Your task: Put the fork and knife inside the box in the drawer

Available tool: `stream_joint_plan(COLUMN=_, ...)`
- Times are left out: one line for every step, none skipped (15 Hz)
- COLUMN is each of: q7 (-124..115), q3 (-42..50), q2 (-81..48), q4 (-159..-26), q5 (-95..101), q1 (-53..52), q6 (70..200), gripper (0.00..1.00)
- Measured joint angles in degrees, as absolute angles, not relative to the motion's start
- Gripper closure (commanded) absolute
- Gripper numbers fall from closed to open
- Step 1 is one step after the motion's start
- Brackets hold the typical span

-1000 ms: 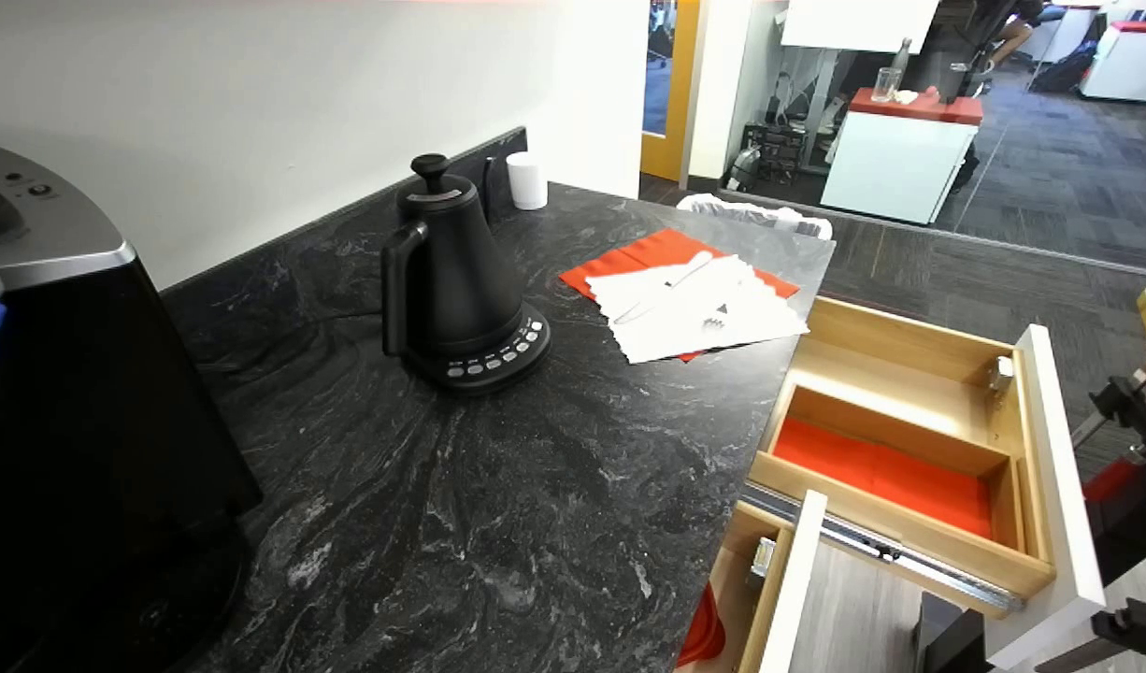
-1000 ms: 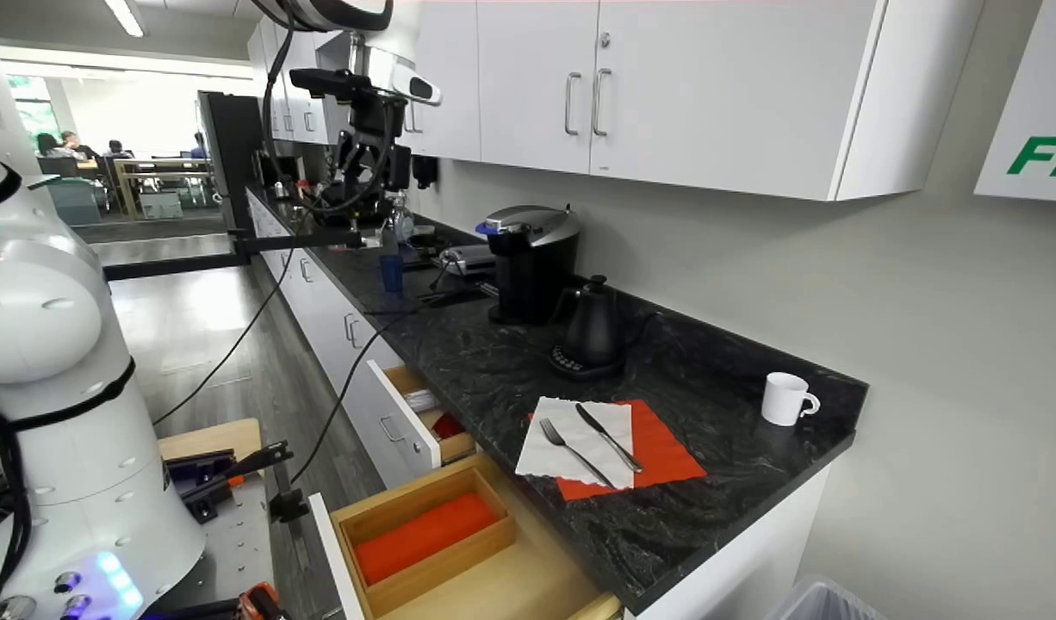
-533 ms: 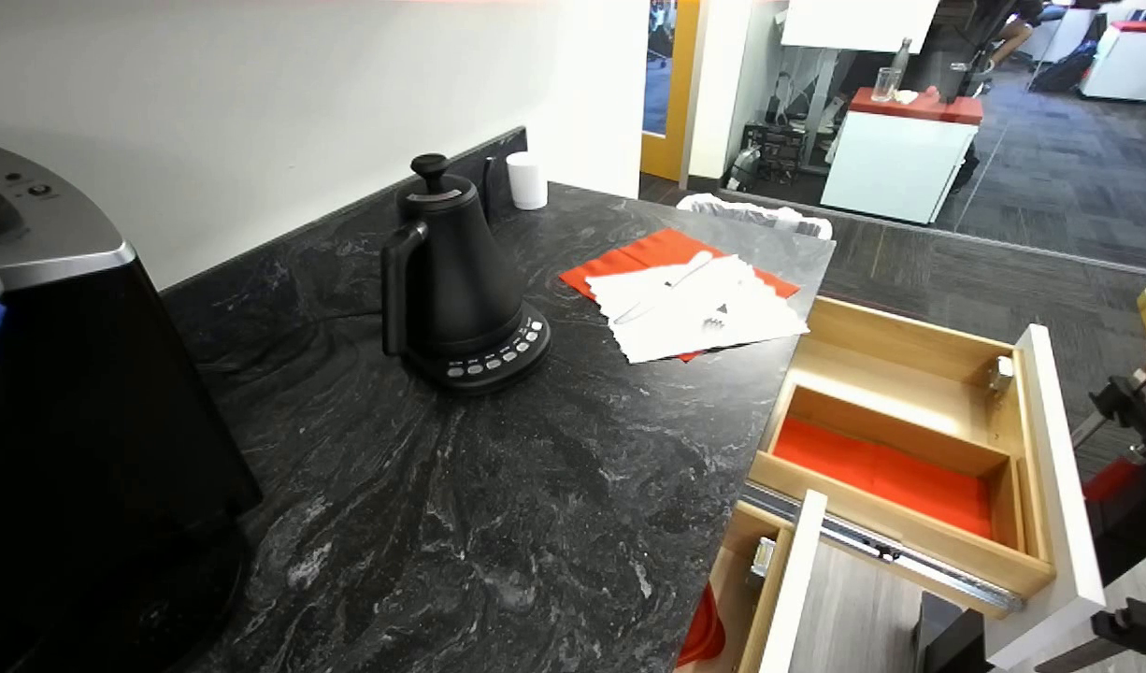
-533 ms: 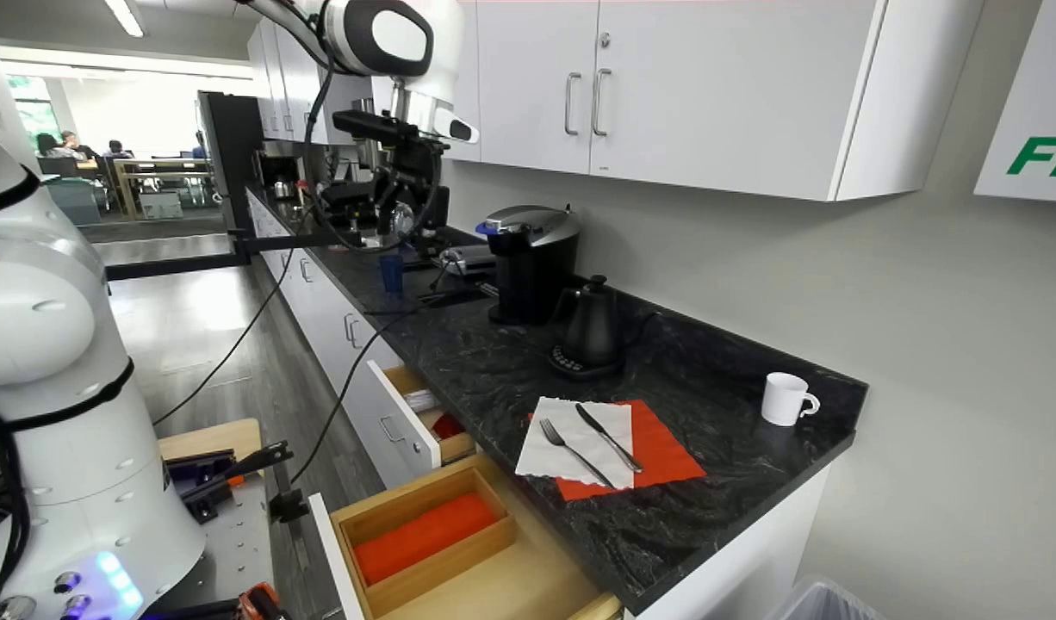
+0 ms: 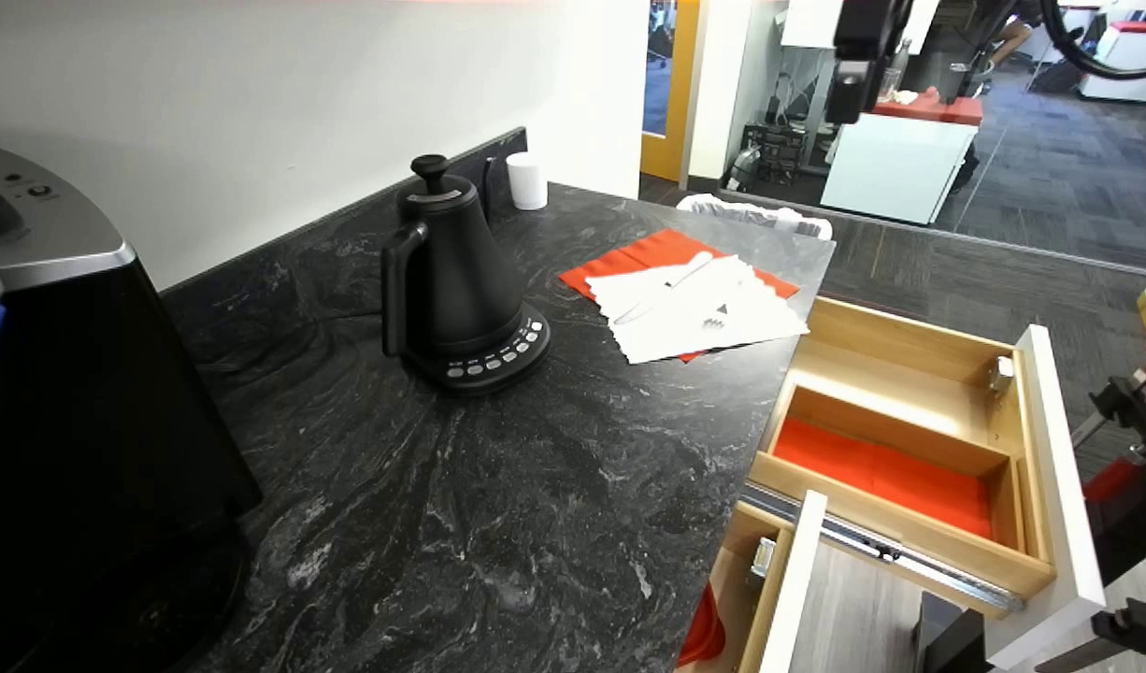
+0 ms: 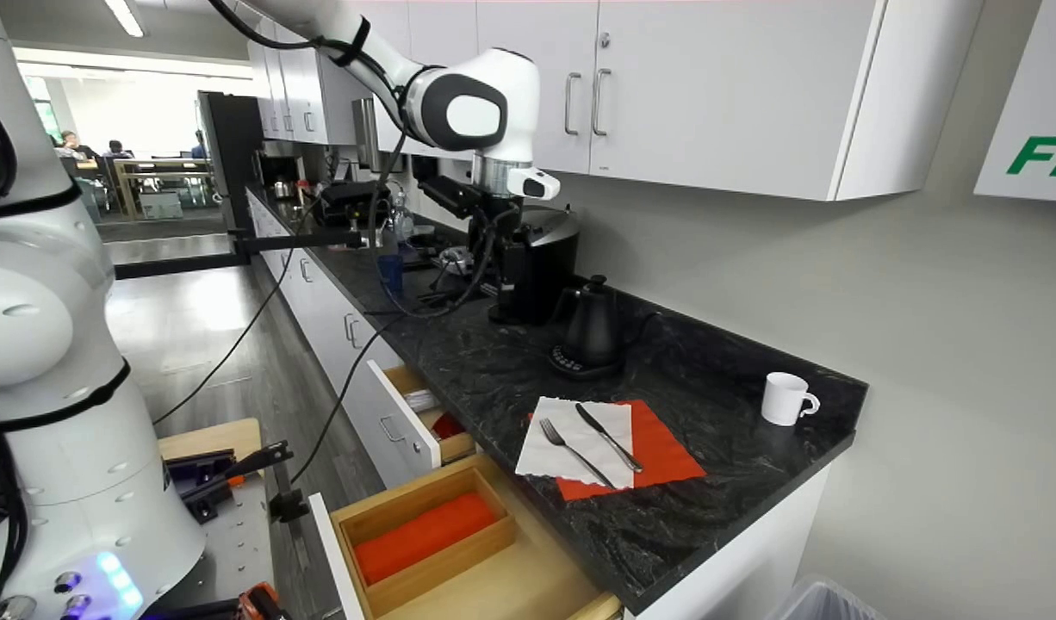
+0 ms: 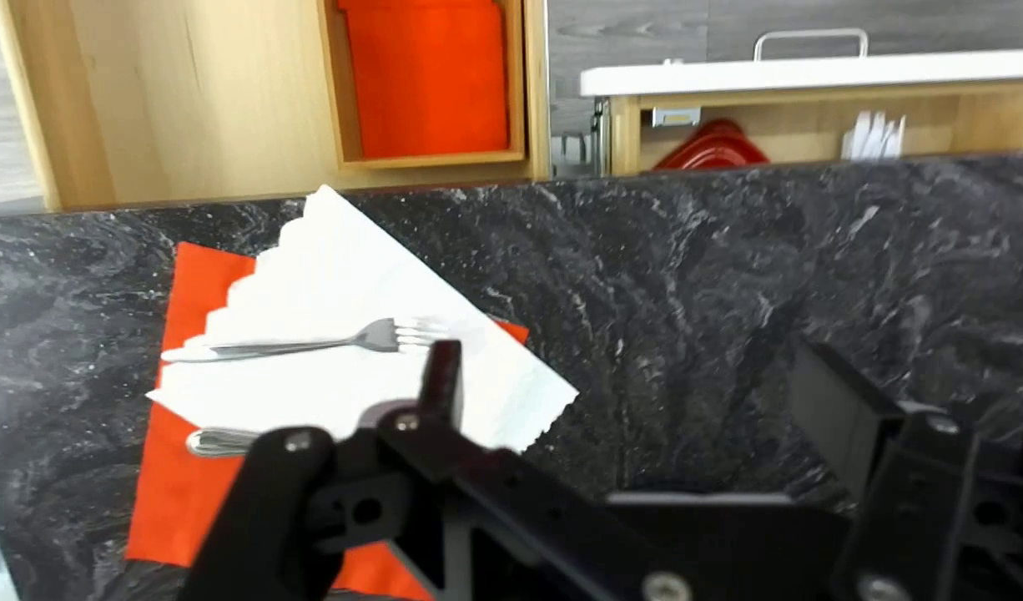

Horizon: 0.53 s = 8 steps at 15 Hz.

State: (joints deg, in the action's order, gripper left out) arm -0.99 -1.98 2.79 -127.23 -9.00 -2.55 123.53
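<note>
1. The pincer (image 7: 643,405) is released: its fingers are spread wide, nothing is held, and the dark surface of the bench (image 7: 687,325) is seen between them. If it is lowered straight from here, the fork (image 7: 345,341) is likely to be missed, since it is placed outside that gap.

2. The fork and the knife (image 6: 616,443) are laid flat on a white napkin (image 6: 584,437), which is set over a red cloth (image 6: 661,443) on the bench. Because so little height is offered, napkin may be pinched along with metal, or the fingertips pressed hard against the bench.

3. In the wrist view the knife is largely covered by the pincer, so its lie beneath the fingers cannot quite be told; an off-centre grip might be caused by that.

4. A napkin corner is set right at the bench edge, toward the drawer (image 6: 511,585); by a sideways nudge, the fork could be swept over.

5. The box (image 6: 442,568) is placed inside the pulled-out drawer, and only part of that drawer is filled by it. If a piece is let go early or crosswise, it could be dropped beside the box or left propped on its wall.
</note>
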Motion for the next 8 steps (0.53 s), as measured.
stream_joint_plan(q7=-3.3, q3=-1.7, q2=1.0, q4=-126.1, q5=-9.0, q1=-2.1, q6=124.7, gripper=0.00)
stream_joint_plan(q7=-5.7, q3=-1.4, q2=-0.6, q4=-125.0, q5=-8.8, q1=-1.9, q6=125.7, gripper=0.00)
stream_joint_plan(q7=-8.3, q3=-1.1, q2=-2.0, q4=-123.9, q5=-8.5, q1=-1.7, q6=126.4, gripper=0.00)
stream_joint_plan(q7=-10.9, q3=-0.8, q2=-3.2, q4=-123.0, q5=-8.2, q1=-1.6, q6=127.1, gripper=0.00)
stream_joint_plan(q7=-13.5, q3=-0.4, q2=-4.4, q4=-122.1, q5=-8.0, q1=-1.6, q6=127.8, gripper=0.00)
stream_joint_plan(q7=-16.2, q3=0.0, q2=-5.4, q4=-121.3, q5=-7.8, q1=-1.5, q6=128.4, gripper=0.00)
stream_joint_plan(q7=-18.7, q3=0.4, q2=-6.1, q4=-121.0, q5=-7.5, q1=-1.5, q6=129.5, gripper=0.00)
stream_joint_plan(q7=-21.2, q3=0.8, q2=-6.7, q4=-121.1, q5=-7.3, q1=-1.5, q6=130.9, gripper=0.00)
